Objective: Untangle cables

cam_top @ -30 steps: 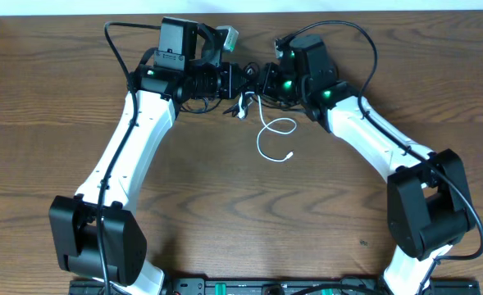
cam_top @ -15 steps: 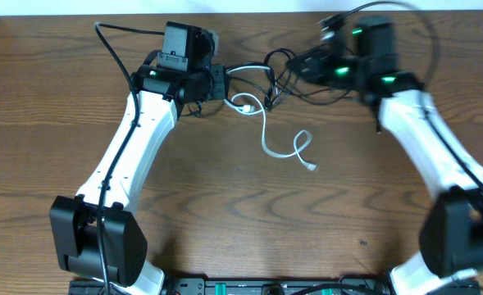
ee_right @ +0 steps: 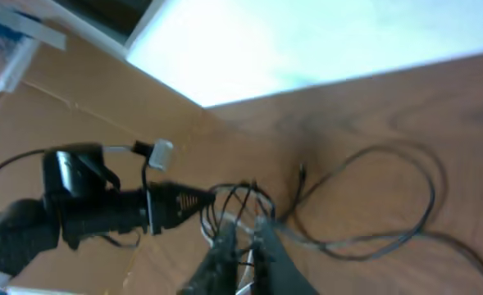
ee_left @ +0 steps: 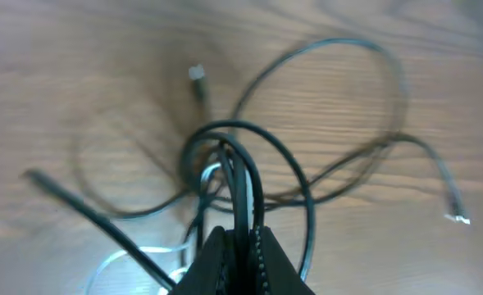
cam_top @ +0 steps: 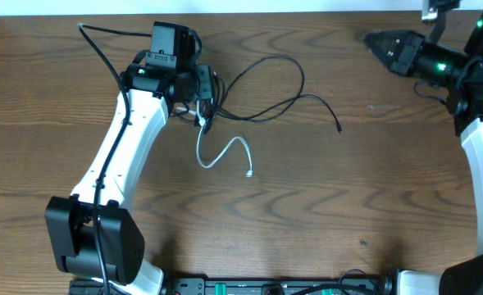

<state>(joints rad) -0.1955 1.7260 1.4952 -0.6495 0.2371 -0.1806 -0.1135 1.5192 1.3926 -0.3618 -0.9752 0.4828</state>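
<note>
Black cable (ee_left: 225, 124): one strand is clamped in the left fingers (ee_left: 267, 264), which are pressed together on it. From those fingers its slack runs out to the right across the desk (cam_top: 307, 213) in one wide open loop, and a single tail ends in a free plug (cam_top: 339, 129). Its long axis therefore lies left to right, away from the left fingers.

White cable (cam_top: 239, 141): it starts in the small tangle at the left fingers. I cannot tell whether they pinch it too. It curves away on the side toward the arm bases, with its free end lying loose on the desk. The two cables cross only close to the left fingers; beyond that they lie well apart.

Right fingers (ee_right: 267, 254): far to the right of the left fingers, raised and carrying nothing. The wrist view is too blurred for me to tell whether they are apart or together. I judge the black plug to be the piece nearest them, but the next pull would start from the tangle at the left fingers.

Change from a second ago: both sets of fingers met at one tight knot. Now my right arm has swung off to the right, the black cable is drawn out into open loops, and the white cable's free end has shifted left.
</note>
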